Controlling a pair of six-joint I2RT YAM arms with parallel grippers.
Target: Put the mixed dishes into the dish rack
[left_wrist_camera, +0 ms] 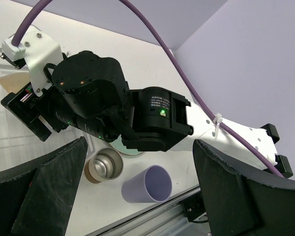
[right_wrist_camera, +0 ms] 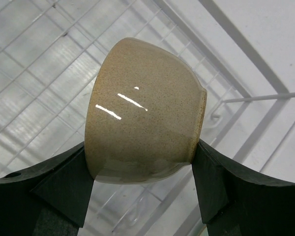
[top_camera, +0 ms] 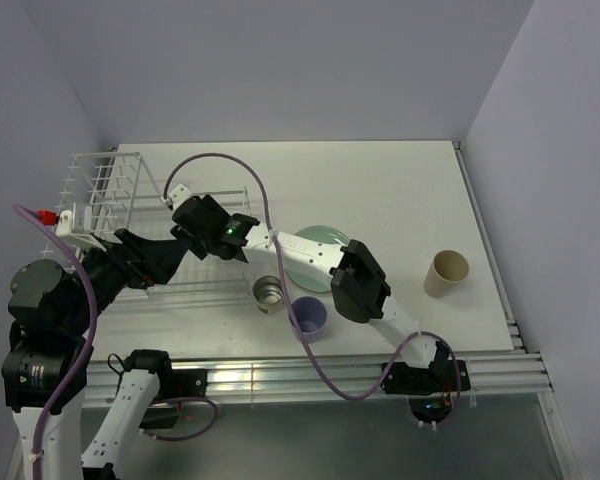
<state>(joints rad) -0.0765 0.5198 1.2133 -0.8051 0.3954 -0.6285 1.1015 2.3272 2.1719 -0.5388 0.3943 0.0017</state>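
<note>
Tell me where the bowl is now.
The bowl is gripped sideways in the right claw, over the rack, left side of the top view.

Item count: five dishes, one rack, two arms.
One pale green plate (top_camera: 325,238), one small steel cup (top_camera: 270,293), one lavender cup (top_camera: 310,316), one beige tumbler (top_camera: 447,272) and one cream bowl (right_wrist_camera: 142,128) are recorded. One white wire dish rack (top_camera: 108,185) is noted. Two arms are counted: left arm (top_camera: 130,262), right arm (top_camera: 360,285).
</note>
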